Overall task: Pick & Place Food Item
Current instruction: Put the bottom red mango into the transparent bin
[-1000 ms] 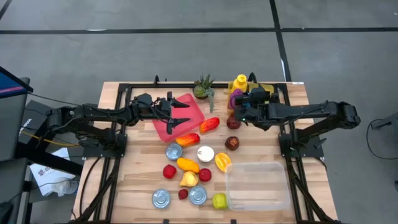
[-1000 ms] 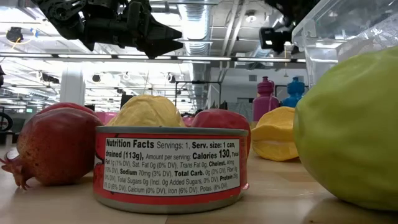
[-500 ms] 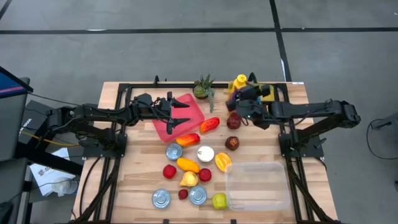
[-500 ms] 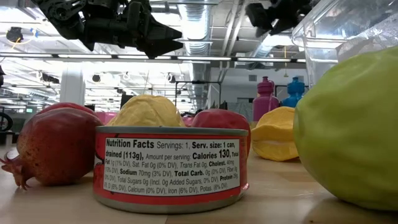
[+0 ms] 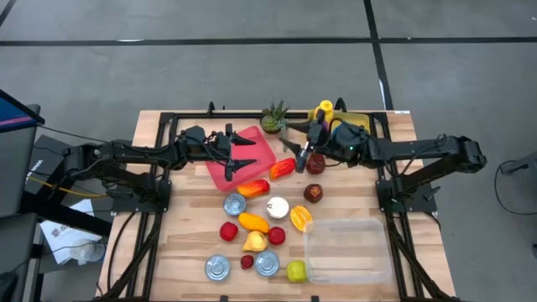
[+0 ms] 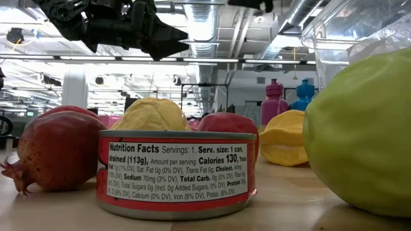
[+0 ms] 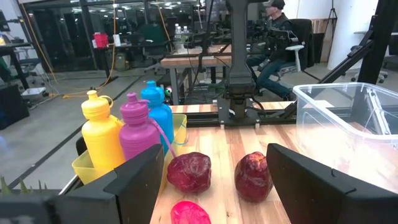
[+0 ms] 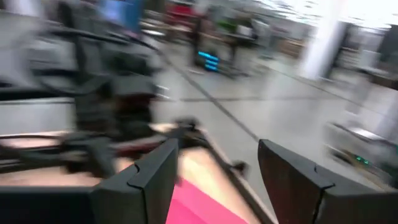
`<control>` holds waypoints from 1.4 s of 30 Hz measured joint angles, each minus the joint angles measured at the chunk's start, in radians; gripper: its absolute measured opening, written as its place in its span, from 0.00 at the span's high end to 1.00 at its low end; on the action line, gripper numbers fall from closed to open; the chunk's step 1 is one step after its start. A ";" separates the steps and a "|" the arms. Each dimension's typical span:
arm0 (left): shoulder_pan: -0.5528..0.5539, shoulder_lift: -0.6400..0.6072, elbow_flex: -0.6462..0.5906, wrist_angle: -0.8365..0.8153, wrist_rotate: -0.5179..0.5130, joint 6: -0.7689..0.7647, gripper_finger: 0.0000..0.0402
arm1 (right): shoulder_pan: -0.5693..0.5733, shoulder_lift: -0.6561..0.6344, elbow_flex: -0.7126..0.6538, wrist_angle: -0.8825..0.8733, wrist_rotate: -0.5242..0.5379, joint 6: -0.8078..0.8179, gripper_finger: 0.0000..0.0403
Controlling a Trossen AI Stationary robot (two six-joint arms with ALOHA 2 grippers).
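Observation:
Food items lie in the middle of the table: a red pepper (image 5: pixel 283 168), an orange-red fruit (image 5: pixel 253 188), an orange half (image 5: pixel 300 218), two dark red fruits (image 5: pixel 315 166) (image 5: pixel 313 193), a green apple (image 5: pixel 295 271) and several cans, such as one (image 5: pixel 234 204). My left gripper (image 5: pixel 250 151) hangs open and level over a pink tray (image 5: pixel 263 144), with nothing between its fingers (image 7: pixel 214 155). My right gripper (image 5: pixel 294 144) is open, raised above the table and pointing toward the table's left, across from the tray (image 8: pixel 205 208). It holds nothing.
A clear plastic bin (image 5: pixel 348 249) stands at the near right. Coloured bottles (image 5: pixel 324 111) in a yellow tray and a small potted plant (image 5: pixel 273 117) stand at the far edge. A black frame (image 5: pixel 168 117) borders the table. Both arms hang close together above the table.
My right gripper has risen and swung round from the bottles, where it pointed down, until it points level toward the table's left. It has moved a little toward the pink tray, and its fingers keep the same gap. The food items lie as before.

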 joint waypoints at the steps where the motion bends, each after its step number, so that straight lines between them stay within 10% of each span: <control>1: 0.000 0.000 0.000 -0.001 0.000 0.000 0.31 | -0.006 0.000 0.000 -0.001 -0.060 -0.005 0.47; 8: 0.000 0.000 0.000 -0.024 0.000 0.000 0.31 | -0.023 0.011 -0.001 -0.025 -0.409 -0.010 0.47; 32: -0.060 -0.115 -0.215 0.068 -0.093 -0.113 0.31 | 0.208 0.252 -0.001 -0.203 -0.259 0.038 0.47; 42: -0.183 -0.202 -0.204 -0.276 -0.260 -0.101 0.31 | 0.209 0.267 0.000 -0.291 -0.181 0.043 0.47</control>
